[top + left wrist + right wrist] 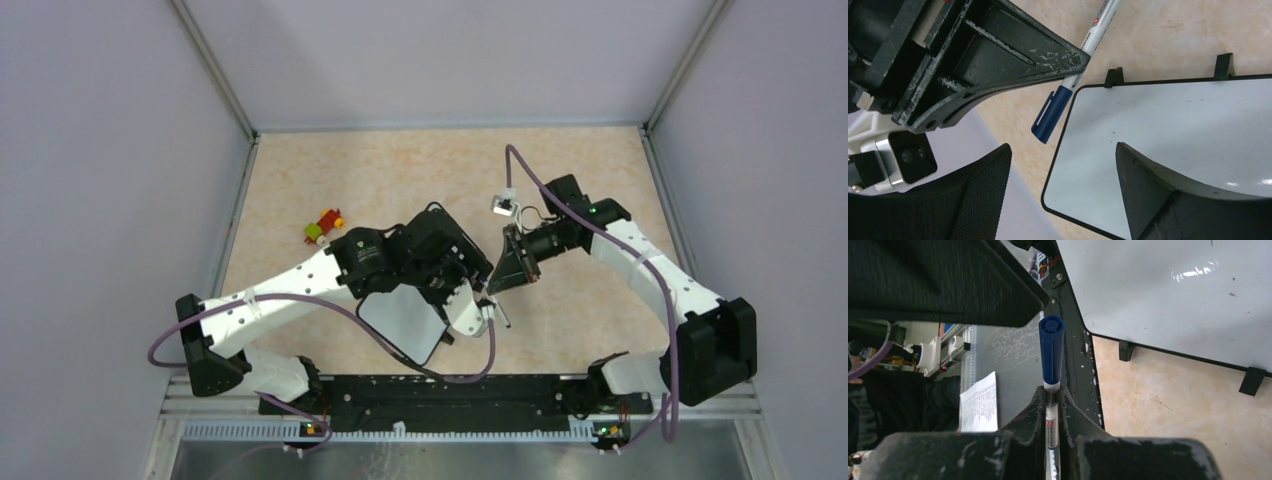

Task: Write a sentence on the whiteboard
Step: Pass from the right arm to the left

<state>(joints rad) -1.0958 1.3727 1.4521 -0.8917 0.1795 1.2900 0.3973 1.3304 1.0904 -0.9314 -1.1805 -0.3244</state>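
The whiteboard lies flat on the table under my left arm. Its white face is blank in the left wrist view and the right wrist view; no sentence shows on it. My left gripper is open, its jaws wide apart over the board's corner, holding nothing. My right gripper is shut on a white marker with its blue cap on. The capped end sticks out just beside the board's short edge, close to the left gripper.
A small red, yellow and green toy lies on the table at the left, beyond the left arm. A black rail runs along the near edge. A printed sheet of paper lies off the table.
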